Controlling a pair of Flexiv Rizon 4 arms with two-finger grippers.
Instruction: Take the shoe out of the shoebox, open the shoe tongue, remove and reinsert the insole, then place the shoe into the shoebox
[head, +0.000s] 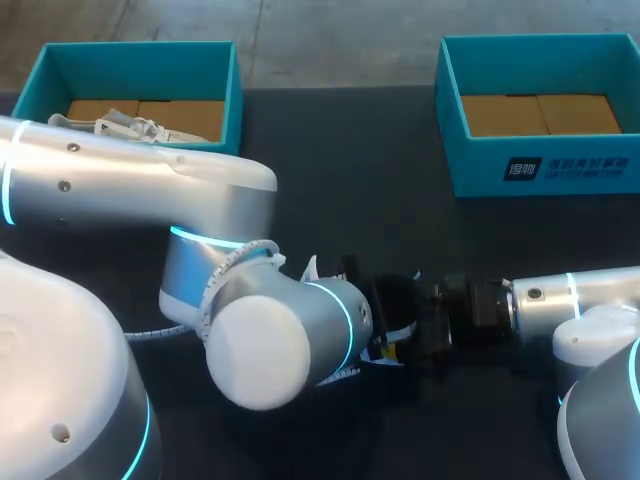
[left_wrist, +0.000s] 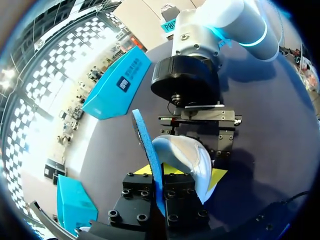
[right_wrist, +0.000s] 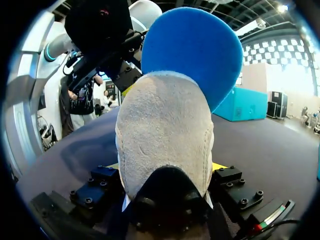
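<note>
Grey suede-like shoe clamped from both sides by right gripper, held over dark table, long axis running away toward left gripper, itself pinching flat oval blue foam insole on edge

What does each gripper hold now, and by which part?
Left gripper pinches the thin blue foam insole at one end; right gripper clamps the grey suede shoe by its two sides.
</note>
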